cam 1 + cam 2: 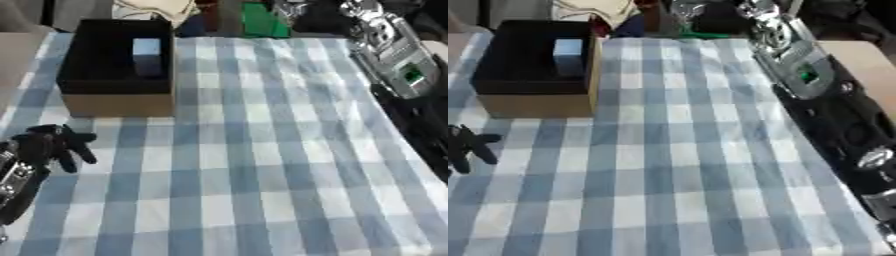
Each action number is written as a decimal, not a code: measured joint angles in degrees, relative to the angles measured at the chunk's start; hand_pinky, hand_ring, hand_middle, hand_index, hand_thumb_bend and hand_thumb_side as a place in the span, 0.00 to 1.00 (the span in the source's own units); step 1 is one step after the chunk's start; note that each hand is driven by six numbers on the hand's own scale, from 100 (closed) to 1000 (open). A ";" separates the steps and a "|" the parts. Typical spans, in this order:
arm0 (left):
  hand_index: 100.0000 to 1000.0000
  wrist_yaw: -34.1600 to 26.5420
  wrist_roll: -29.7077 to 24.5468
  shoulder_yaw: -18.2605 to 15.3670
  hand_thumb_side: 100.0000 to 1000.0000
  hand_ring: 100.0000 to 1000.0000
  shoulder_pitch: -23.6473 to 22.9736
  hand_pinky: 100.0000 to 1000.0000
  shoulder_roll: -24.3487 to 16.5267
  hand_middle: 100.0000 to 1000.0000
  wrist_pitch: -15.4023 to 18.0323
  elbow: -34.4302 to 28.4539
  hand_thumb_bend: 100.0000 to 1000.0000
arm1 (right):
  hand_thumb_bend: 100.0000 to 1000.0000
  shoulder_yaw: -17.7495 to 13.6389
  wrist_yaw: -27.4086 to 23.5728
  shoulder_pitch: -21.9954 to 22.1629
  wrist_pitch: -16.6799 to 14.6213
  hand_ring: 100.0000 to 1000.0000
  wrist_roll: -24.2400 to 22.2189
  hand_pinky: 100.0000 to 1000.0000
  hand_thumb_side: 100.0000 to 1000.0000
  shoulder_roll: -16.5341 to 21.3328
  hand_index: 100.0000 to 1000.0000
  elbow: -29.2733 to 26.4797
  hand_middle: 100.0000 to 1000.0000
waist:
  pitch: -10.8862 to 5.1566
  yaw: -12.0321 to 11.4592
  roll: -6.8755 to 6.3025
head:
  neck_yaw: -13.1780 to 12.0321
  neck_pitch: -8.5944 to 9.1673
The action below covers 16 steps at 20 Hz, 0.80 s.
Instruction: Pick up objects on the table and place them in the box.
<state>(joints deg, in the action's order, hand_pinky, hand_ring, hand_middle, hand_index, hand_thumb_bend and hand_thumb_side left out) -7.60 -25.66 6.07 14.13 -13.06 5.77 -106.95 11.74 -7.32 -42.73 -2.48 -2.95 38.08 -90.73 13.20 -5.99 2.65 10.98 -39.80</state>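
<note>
A brown cardboard box (118, 105) with a dark inside stands at the far left of the table. A pale blue block (147, 54) stands in it, near the right wall. My left hand (51, 145) hovers at the near left, below the box, with fingers spread and holding nothing. My right arm (404, 70), grey with a green light, runs along the table's right edge. My right hand (366, 17) is at the far right corner. No loose object shows on the cloth.
A blue and white checked cloth (262, 150) covers the table. Beyond the far edge lie a green thing (262, 20) and a pale bundle (157, 7). A tan surface (870, 60) shows at the right.
</note>
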 measured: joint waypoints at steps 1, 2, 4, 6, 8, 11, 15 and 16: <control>0.38 0.22 0.26 -0.25 0.77 0.49 -0.13 0.85 0.00 0.45 0.09 0.01 0.13 | 0.15 -0.47 -0.51 1.22 0.48 0.97 0.52 0.65 0.23 0.53 0.87 -1.27 0.62 | 0.12 0.38 -0.13 | -0.48 -0.03; 0.38 0.44 0.52 -0.51 0.77 0.49 -0.32 0.85 0.00 0.45 0.17 0.02 0.13 | 0.14 -0.92 -0.94 2.46 0.91 0.97 1.04 0.65 0.25 0.94 0.87 -2.47 0.62 | 0.24 0.81 -0.29 | -0.97 -0.22; 0.39 0.98 1.06 -1.00 0.78 0.49 -0.76 0.85 0.00 0.45 0.31 0.10 0.12 | 0.11 -1.77 -1.79 4.92 1.56 0.98 2.09 0.65 0.28 1.60 0.87 -4.42 0.61 | 0.28 1.64 -0.54 | -1.92 -0.55; 0.40 1.57 1.52 -1.40 0.79 0.49 -1.13 0.85 0.00 0.45 0.46 0.28 0.12 | 0.10 -2.54 -2.48 7.29 2.08 0.98 3.07 0.65 0.29 2.05 0.87 -5.89 0.61 | 0.46 2.15 -0.67 | -2.92 -0.95; 0.41 2.10 1.92 -1.74 0.79 0.49 -1.54 0.85 0.00 0.45 0.54 0.33 0.12 | 0.10 -3.14 -3.11 9.36 2.30 0.98 3.86 0.65 0.30 2.39 0.86 -7.14 0.61 | 0.60 2.45 -0.81 | -3.80 -1.19; 0.43 2.83 2.36 -2.14 0.80 0.50 -1.79 0.85 0.01 0.45 0.67 0.34 0.12 | 0.09 -4.14 -3.42 12.49 2.39 0.98 4.77 0.65 0.31 3.06 0.86 -8.95 0.61 | 0.90 3.12 -0.80 | -4.81 -1.47; 0.45 3.57 2.66 -2.44 0.81 0.50 -2.10 0.86 0.03 0.45 0.73 0.44 0.12 | 0.08 -5.33 -3.69 15.98 1.89 0.98 5.68 0.65 0.32 3.10 0.86 -11.13 0.61 | 1.11 3.59 -0.82 | -5.66 -1.53; 0.45 3.67 2.66 -2.44 0.81 0.50 -2.12 0.86 0.03 0.45 0.73 0.53 0.12 | 0.07 -5.54 -3.77 16.76 1.71 0.98 5.82 0.65 0.33 3.10 0.86 -11.54 0.61 | 1.13 3.62 -0.82 | -5.81 -1.54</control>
<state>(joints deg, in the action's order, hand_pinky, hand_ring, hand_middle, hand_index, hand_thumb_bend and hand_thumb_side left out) -3.93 -23.00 3.63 12.01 -13.03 6.51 -106.42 6.20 -11.09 -25.98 -0.77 2.87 41.18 -102.28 14.33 -2.36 1.83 5.17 -41.34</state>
